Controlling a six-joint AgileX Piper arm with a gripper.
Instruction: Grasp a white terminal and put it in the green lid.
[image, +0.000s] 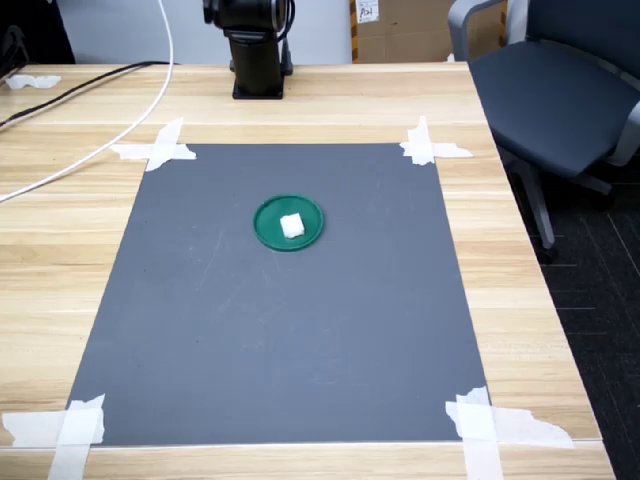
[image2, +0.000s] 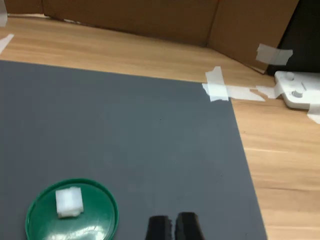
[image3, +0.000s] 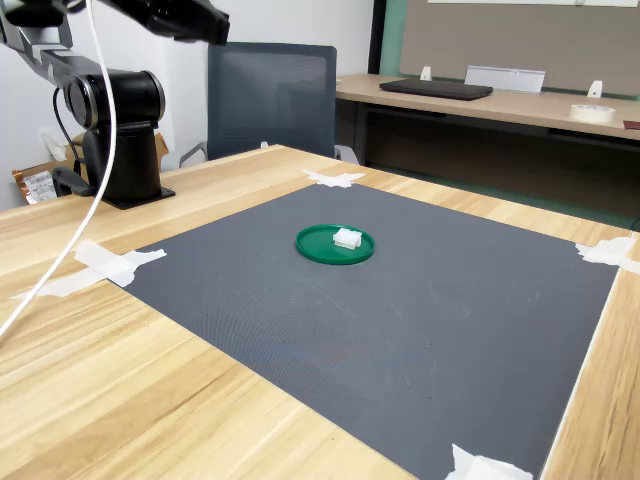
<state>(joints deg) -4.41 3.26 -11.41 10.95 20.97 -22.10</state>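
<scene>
In the first exterior view, the small white cube-shaped plastic terminal (image: 292, 226) sat inside the flat round dark-green plastic lid (image: 270, 228), which lay on the dark grey mat (image: 200, 330) taped at its corners, presumably to keep it from sliding. Only the arm's black base (image: 257, 60) showed.

In the wrist view, the gripper (image2: 173, 226) was well clear of the lid (image2: 95, 222) and held nothing, its two black fingertips (image2: 159, 229) nearly touching. The terminal (image2: 68, 202) rested within the rim.

In the second exterior view, the terminal (image3: 347, 238) sat in the lid (image3: 316, 244); placement appeared complete.
</scene>
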